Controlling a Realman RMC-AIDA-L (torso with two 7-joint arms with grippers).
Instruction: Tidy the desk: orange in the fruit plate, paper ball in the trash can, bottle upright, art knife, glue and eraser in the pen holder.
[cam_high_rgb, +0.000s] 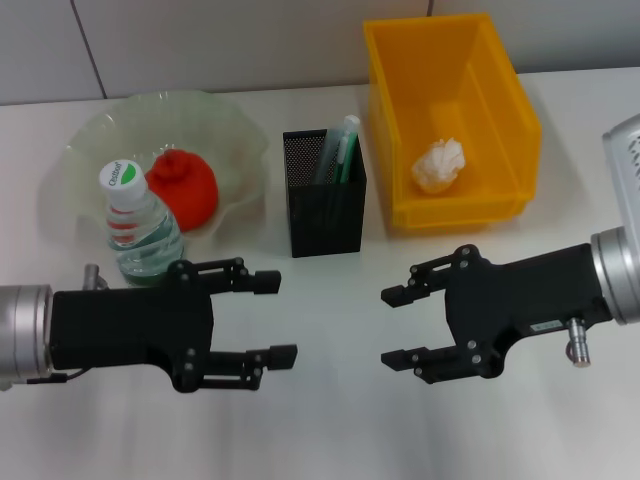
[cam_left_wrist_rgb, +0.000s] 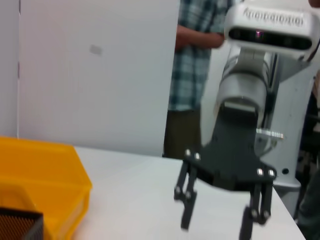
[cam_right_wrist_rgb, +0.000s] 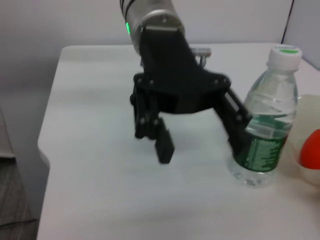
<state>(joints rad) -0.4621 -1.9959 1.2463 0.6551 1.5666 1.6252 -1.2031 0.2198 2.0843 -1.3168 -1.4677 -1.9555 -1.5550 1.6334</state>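
Above the white worktop (cam_high_rgb: 330, 420) the left claw (cam_high_rgb: 282, 319) and the right claw (cam_high_rgb: 398, 326) face each other near the front edge, both with fingers spread wide and nothing between them, tips pointing inward with a bare gap of worktop separating the two. The bottle (cam_high_rgb: 140, 225) stands upright with its white cap on, just behind the left claw and touching or nearly touching the front rim of the fruit plate (cam_high_rgb: 230, 130), a pale, wavy-edged glass dish at the back left. The orange (cam_high_rgb: 185, 185) lies inside that plate, right beside the bottle. In the middle stands the black mesh pen holder (cam_high_rgb: 323, 195), with a green-and-white stick-like item (cam_high_rgb: 346, 145) poking out of it; what else sits inside is hard to make out through the mesh, possibly a second slim tool. To its right is the yellow bin serving as the trash can (cam_high_rgb: 500, 100), and the crumpled paper ball (cam_high_rgb: 440, 165) rests on its floor. The right wrist view shows the left claw (cam_right_wrist_rgb: 200, 145) open beside the bottle (cam_right_wrist_rgb: 265, 130); the left wrist view shows the right claw (cam_left_wrist_rgb: 217, 225) open above the worktop, with a person in a plaid shirt (cam_left_wrist_rgb: 192, 55) behind.
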